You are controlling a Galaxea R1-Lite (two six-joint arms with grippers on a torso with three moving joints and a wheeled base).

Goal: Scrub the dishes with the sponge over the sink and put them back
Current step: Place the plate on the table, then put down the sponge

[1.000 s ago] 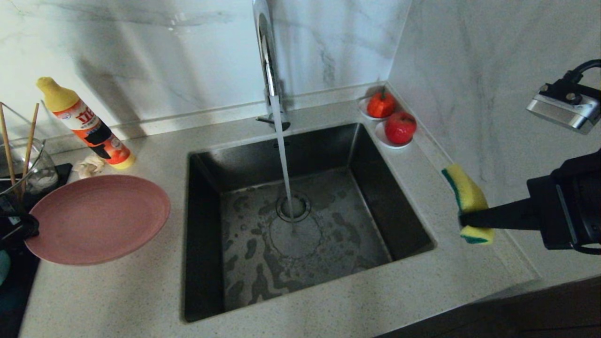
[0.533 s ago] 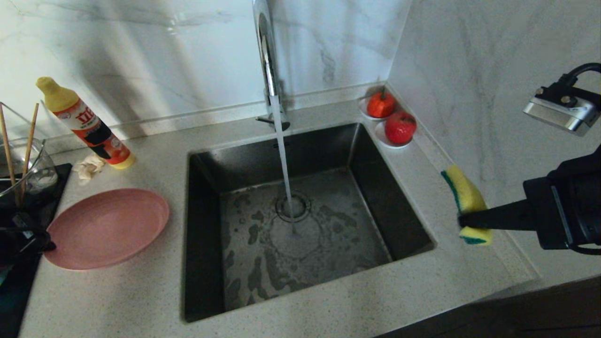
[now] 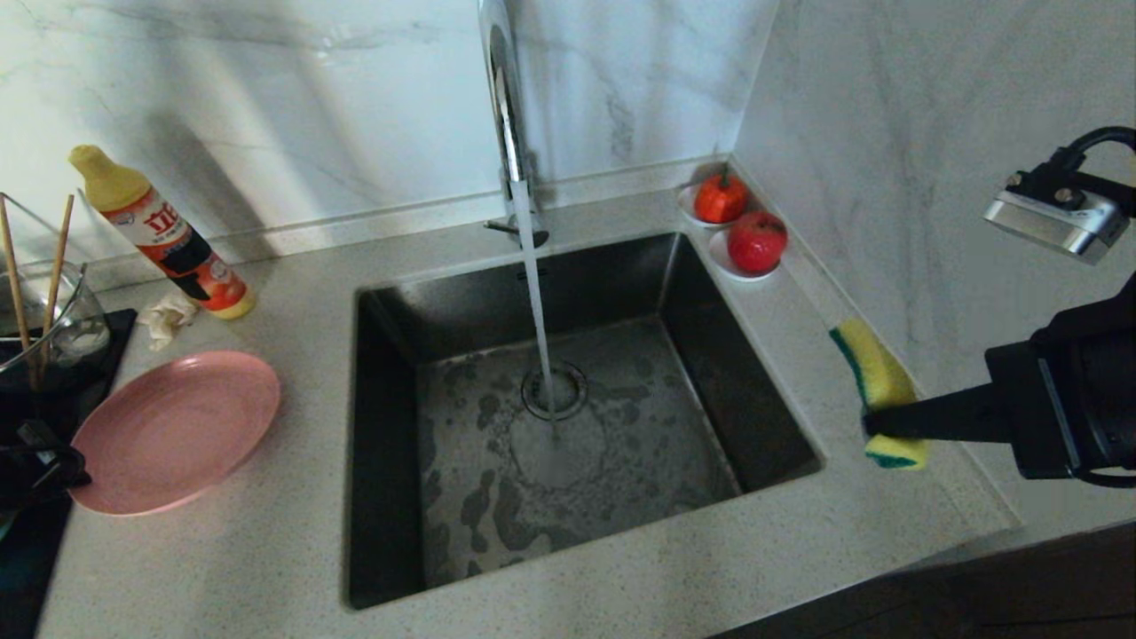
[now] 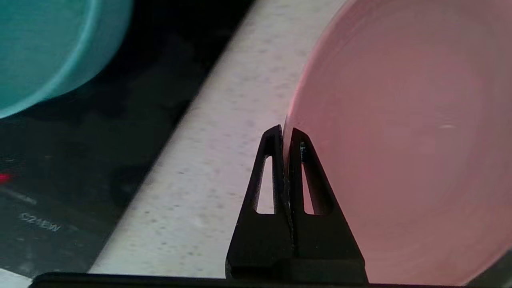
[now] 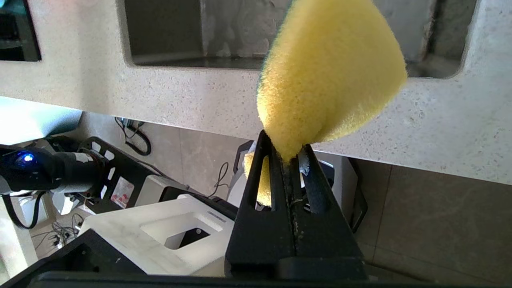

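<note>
The pink plate [image 3: 173, 430] lies low over the counter left of the sink [image 3: 577, 284], tilted slightly. My left gripper [image 3: 49, 461] is shut on its left rim; in the left wrist view the gripper [image 4: 283, 134] pinches the thin edge of the plate [image 4: 400, 140]. The teal bowl [image 4: 48, 44] sits on the black hob beside it. Chopsticks [image 3: 53, 266] stand in a glass container [image 3: 75, 324]. My right gripper [image 3: 874, 422] hovers over the counter right of the sink, shut on the yellow sponge [image 3: 874, 368] [image 5: 328, 76].
Water runs from the chrome faucet [image 3: 506, 115] into the wet basin. A detergent bottle [image 3: 164, 235] and a crumpled white scrap [image 3: 169, 315] lie behind the plate. Two saucers of red fruit [image 3: 754, 241] sit in the back right corner. A marble wall rises on the right.
My left gripper has carried the pink plate down and to the left, away from the sink. The right gripper with the sponge has barely moved.
</note>
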